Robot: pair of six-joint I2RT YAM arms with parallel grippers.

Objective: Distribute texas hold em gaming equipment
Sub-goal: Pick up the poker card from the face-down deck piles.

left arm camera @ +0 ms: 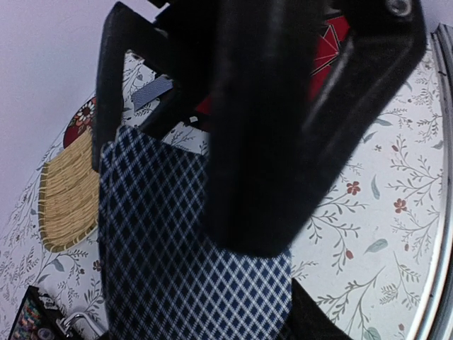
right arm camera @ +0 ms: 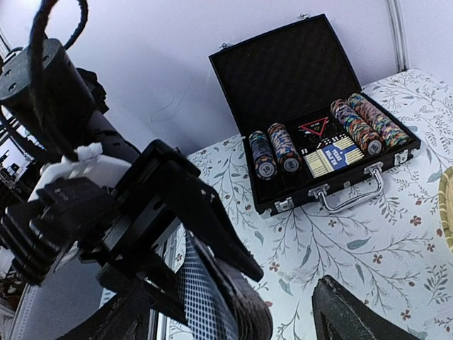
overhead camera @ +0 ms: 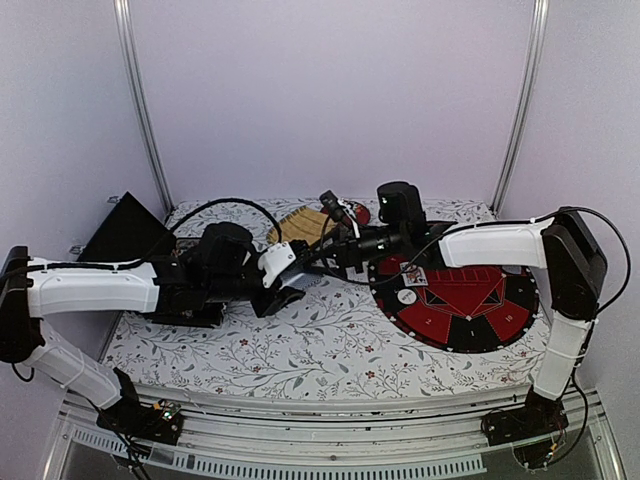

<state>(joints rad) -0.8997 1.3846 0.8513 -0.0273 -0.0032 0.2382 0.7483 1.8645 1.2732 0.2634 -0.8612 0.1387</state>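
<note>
Cloth [overhead camera: 300, 345] printed with leaves covers the table. Above its middle the left claw [overhead camera: 282, 297] grips the blue-diamond-backed card deck [left arm camera: 177, 269] between its 2 fingers, narrow on the pack. The right claw [overhead camera: 320, 254] hangs just beside it, spread wide, with both fingers [right arm camera: 354, 315] showing and nothing in it. To the right, a white button [overhead camera: 407, 297] and white-faced cards [overhead camera: 415, 277] lie on the red-and-black round mat [overhead camera: 480, 320]. Farther back sit the bamboo tray [overhead camera: 300, 225] and red dish [left arm camera: 78, 122]. At far left, poker chips [right arm camera: 283, 147] stand in rows in the open black case [right arm camera: 297, 78].
</note>
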